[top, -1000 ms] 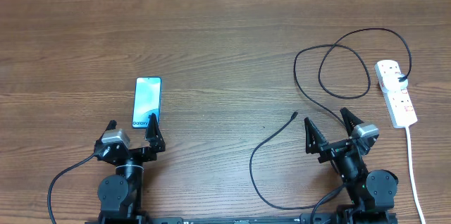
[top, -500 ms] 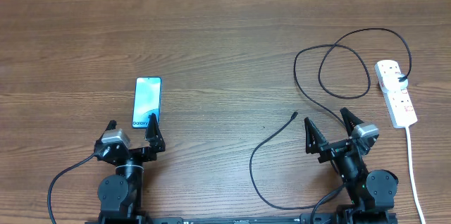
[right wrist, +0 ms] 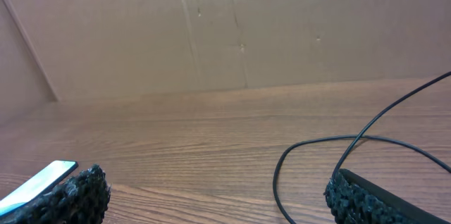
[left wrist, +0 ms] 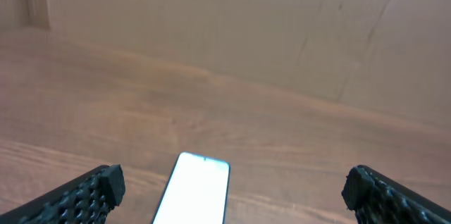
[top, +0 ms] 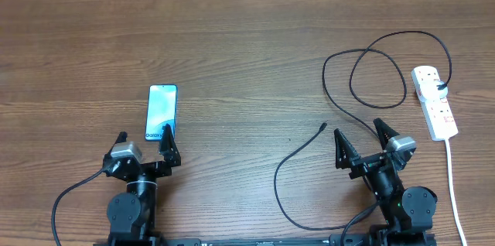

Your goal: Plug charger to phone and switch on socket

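Now, from overhead, both arms sit at the near edge of the desk point(top: 247, 37). The left gripper point(top: 144, 134) is spread wide and empty, with the phone point(top: 162, 112) lying face up just ahead of it. The right gripper point(top: 358, 128) gapes just as wide, holding nothing. The plug tip point(top: 322, 128) lies close beside it, and the charger point(top: 324, 76) curls back to the socket point(top: 434, 103) at far right, a sight only the overhead view gives. The left wrist view catches just the phone's bright screen, while the right wrist view catches charger loops and a sliver of phone
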